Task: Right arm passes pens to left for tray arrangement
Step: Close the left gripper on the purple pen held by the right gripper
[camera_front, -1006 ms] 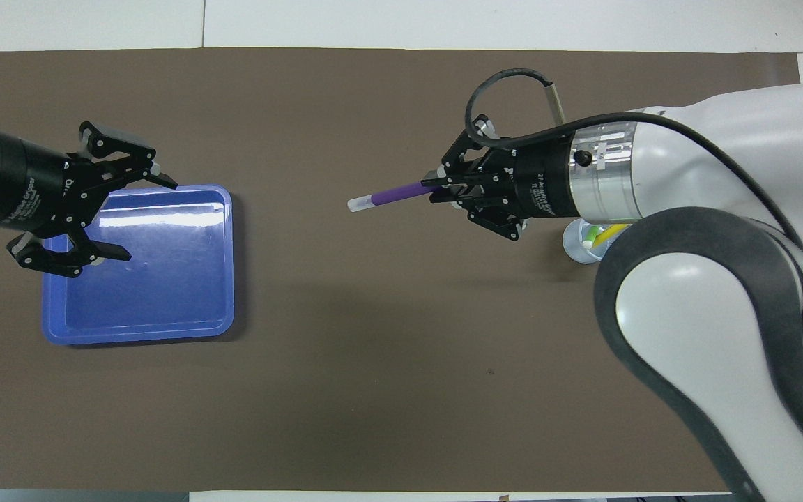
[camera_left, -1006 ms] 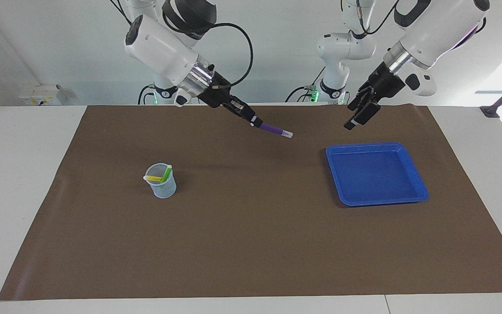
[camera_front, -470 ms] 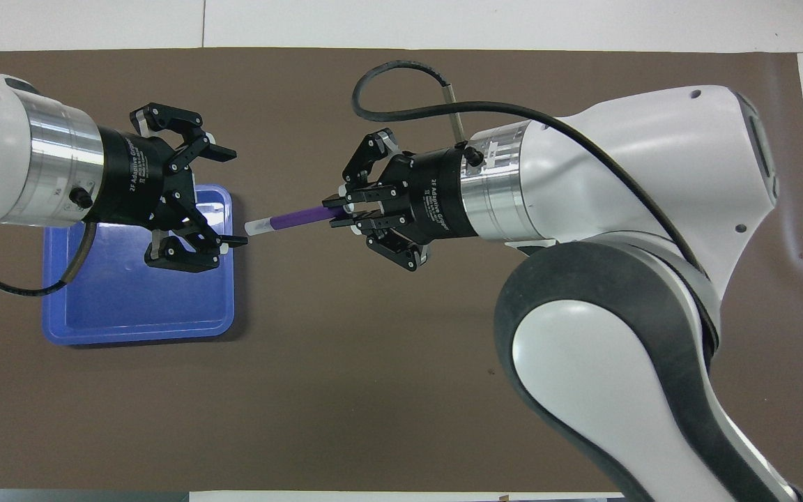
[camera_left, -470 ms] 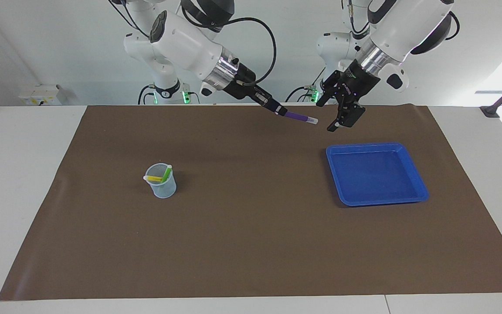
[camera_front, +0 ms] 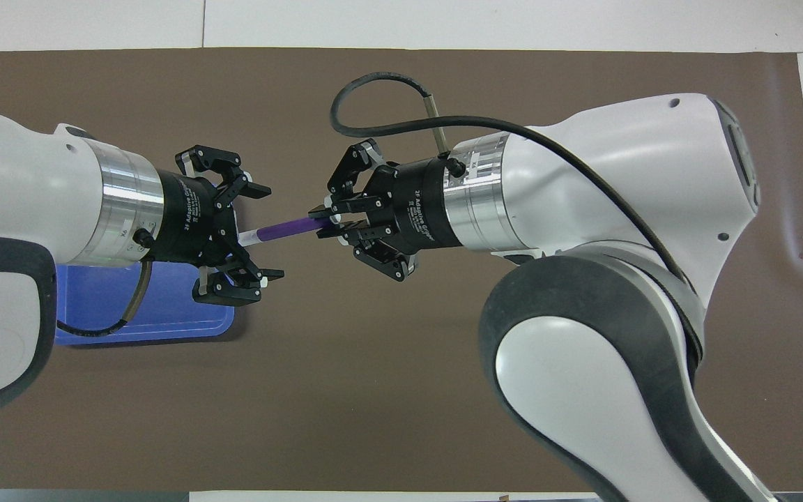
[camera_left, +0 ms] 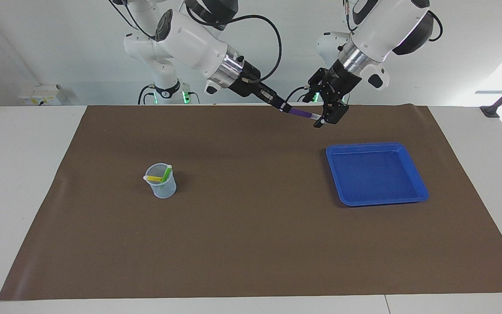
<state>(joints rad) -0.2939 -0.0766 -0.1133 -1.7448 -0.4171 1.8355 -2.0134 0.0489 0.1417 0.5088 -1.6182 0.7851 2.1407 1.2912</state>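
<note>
We hold the purple pen [camera_front: 283, 228] sloping down, pinched in the right pincer [camera_front: 323, 224], so its pale tip enters the spread left pincer [camera_front: 262, 230] for handover.

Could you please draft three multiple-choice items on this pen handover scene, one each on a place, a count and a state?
1. Where are the green and yellow pens?
A. In the pale blue cup
B. In the blue tray
C. Loose on the mat

2. How many pens lie in the blue tray?
A. None
B. One
C. Two

3. How is the purple pen held?
A. Right pincer shut on it, left pincer open around its pale end
B. Both pincers shut on it
C. Dropped on the mat

Answers:
1 A, both stand in the pale blue cup.
2 A, the blue tray shows bare.
3 A, the right pincer clamps the purple pen; the left pincer has its fingers spread.
</note>
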